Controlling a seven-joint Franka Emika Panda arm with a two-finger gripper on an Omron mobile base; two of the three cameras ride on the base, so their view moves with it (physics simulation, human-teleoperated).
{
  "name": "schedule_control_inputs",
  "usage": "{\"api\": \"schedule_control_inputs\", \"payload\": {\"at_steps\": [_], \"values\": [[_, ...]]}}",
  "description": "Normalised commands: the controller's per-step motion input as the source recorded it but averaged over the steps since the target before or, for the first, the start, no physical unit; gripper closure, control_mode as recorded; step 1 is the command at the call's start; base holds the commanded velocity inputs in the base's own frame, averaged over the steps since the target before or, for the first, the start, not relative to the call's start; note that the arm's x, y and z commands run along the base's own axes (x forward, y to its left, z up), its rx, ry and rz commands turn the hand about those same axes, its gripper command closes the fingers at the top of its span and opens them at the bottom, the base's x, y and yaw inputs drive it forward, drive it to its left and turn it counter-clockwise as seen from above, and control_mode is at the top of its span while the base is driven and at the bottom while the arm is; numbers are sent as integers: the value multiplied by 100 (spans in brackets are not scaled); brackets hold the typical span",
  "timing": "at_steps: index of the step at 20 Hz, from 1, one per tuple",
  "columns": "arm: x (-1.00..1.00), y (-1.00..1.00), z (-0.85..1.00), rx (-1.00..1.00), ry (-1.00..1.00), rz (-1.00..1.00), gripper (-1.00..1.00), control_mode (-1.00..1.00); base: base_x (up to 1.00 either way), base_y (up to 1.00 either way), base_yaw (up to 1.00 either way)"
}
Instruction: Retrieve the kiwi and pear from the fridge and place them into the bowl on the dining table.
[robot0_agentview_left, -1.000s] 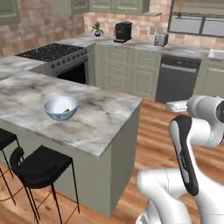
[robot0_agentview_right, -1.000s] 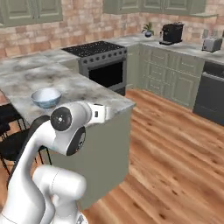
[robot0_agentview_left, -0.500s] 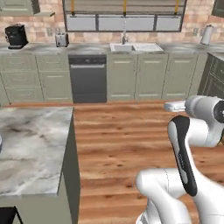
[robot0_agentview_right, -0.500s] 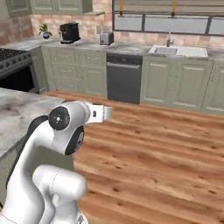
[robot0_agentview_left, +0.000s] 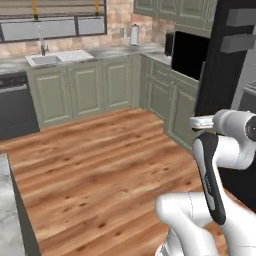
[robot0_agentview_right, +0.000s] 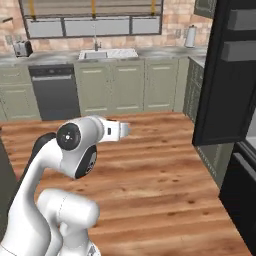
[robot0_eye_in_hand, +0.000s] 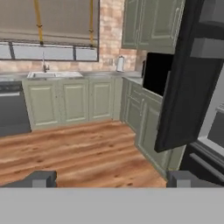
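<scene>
Standing in the kitchen here, and the robot looks midway through the fetch part of the job. The fridge (robot0_eye_in_hand: 183, 83) is off to the right with its black door swung open, grey interior just peeking out behind it at the right edge. One fruit is already in the bowl and I can't spot the other from any angle, so my guess is it sits inside on the shelves, but that part is hidden. The gripper (robot0_eye_in_hand: 111, 179) has its fingers (robot0_eye_in_hand: 41, 178) spread wide with nothing between them, pointing over the wood floor (robot0_agentview_left: 100, 165) toward the corner cabinets (robot0_eye_in_hand: 144, 118). The sink (robot0_agentview_right: 107, 53) and dishwasher (robot0_agentview_right: 52, 92) sit along the far wall. So one fruit is left to grab, then the trip to the bowl.
</scene>
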Motion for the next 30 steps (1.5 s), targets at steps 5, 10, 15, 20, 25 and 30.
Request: {"api": "schedule_control_inputs", "payload": {"at_steps": [5,10,15,20,25,30], "values": [[0,0,0,0,0,0,-100,100,0,0,-63],[0,0,0,0,0,0,-100,100,15,0,-60],[0,0,0,0,0,0,-100,100,54,2,-53],[0,0,0,0,0,0,-100,100,59,27,-51],[0,0,0,0,0,0,-100,100,50,77,-50],[0,0,0,0,0,0,-100,100,55,90,-49]]}}
